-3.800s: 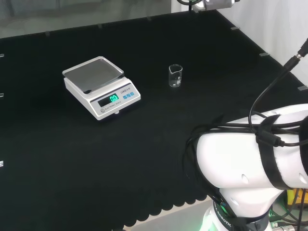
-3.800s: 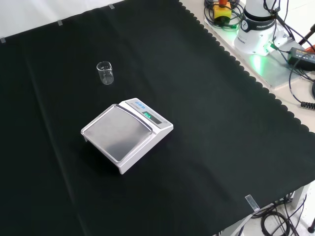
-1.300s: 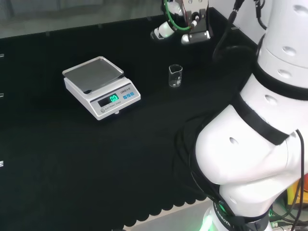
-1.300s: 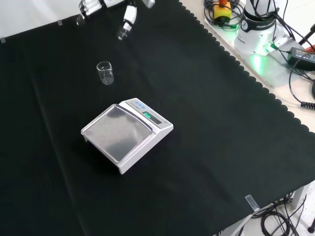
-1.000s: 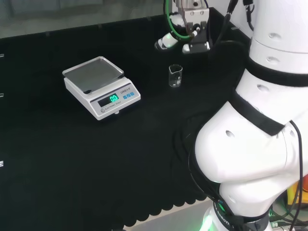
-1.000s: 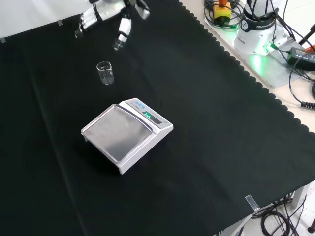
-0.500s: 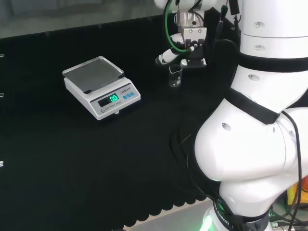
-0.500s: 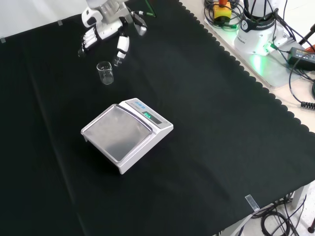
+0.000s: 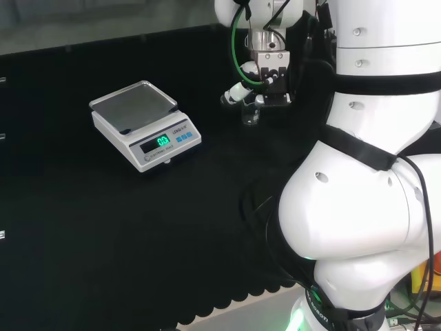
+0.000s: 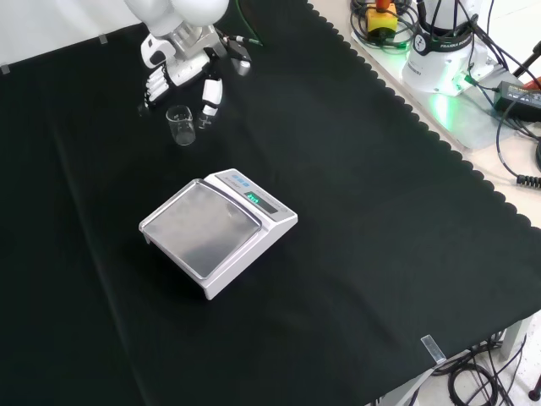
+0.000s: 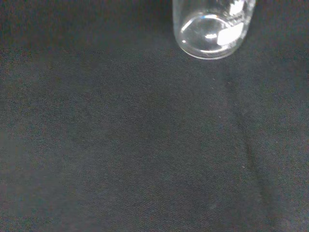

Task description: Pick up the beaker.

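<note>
Hand poised astride the beaker, not yet closed

The beaker (image 10: 180, 125) is seen standing upright on the black counter (image 10: 355, 254), toward the far left corner in the front view, well apart from the white scale (image 10: 217, 230) nearer the counter's middle. The hand (image 10: 182, 72) is held just above and behind it in that view, with the fingers (image 10: 155, 85) to one side of the glass and the thumb (image 10: 210, 95) to the other, spread and relaxed, nothing being held. The beaker's long axis is vertical and it lies in the gap between fingers and thumb, slightly lower. In the wrist view the beaker's base (image 11: 211, 29) is shown resting on the cloth. A short descent and then a closing of the fingers around the wall is judged to be what remains.
</note>
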Robot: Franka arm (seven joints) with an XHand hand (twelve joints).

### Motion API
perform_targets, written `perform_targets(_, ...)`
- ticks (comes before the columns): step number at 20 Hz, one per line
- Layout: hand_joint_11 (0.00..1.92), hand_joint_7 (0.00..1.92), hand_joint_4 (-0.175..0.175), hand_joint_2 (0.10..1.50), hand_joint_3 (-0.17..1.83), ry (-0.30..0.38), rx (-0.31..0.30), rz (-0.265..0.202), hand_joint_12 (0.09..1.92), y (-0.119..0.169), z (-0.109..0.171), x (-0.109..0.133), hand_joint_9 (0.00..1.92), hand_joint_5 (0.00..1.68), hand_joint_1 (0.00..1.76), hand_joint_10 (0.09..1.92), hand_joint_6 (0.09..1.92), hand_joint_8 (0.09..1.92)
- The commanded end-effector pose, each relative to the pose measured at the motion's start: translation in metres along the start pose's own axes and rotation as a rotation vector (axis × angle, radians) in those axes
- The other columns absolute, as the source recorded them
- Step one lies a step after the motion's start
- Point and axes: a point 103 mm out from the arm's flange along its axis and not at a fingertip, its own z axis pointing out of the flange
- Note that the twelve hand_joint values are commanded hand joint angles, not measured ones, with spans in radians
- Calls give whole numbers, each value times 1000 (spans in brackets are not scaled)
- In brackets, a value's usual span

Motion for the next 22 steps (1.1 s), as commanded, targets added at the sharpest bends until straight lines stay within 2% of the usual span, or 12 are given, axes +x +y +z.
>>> perform_targets(1, 111, 0, -61, 776, 299, -13, 33, 42, 1522, 3, 9, -12, 0, 257, 516, 834, 87, 615)
perform_targets(4, 110, 0, -61, 770, 297, -14, 59, 67, 1523, 8, 17, -14, 0, 258, 545, 824, 87, 614)
perform_targets(8, 117, 1, -62, 767, 302, 47, 45, 94, 1523, 11, 21, -16, 0, 265, 590, 834, 87, 643)
perform_targets(10, 152, 26, -64, 760, 314, -7, 36, 106, 1515, 13, 20, -14, 11, 281, 608, 876, 87, 707)
perform_targets(13, 250, 100, -66, 748, 329, -2, 32, 125, 1481, 15, 20, -13, 121, 315, 652, 905, 87, 768)
perform_targets(16, 578, 382, -85, 725, 428, -35, -9, 128, 1318, 17, 18, -8, 527, 449, 826, 809, 87, 792)
perform_targets(18, 842, 569, -110, 703, 510, -48, -31, 138, 1170, 18, 16, -5, 789, 546, 923, 698, 87, 772)
perform_targets(20, 1131, 717, -152, 697, 565, -67, -21, 132, 976, 22, 15, -1, 1033, 685, 1026, 594, 125, 762)
perform_targets(22, 1337, 829, -170, 682, 613, -98, -25, 128, 811, 26, 14, 5, 1230, 772, 1108, 459, 221, 738)
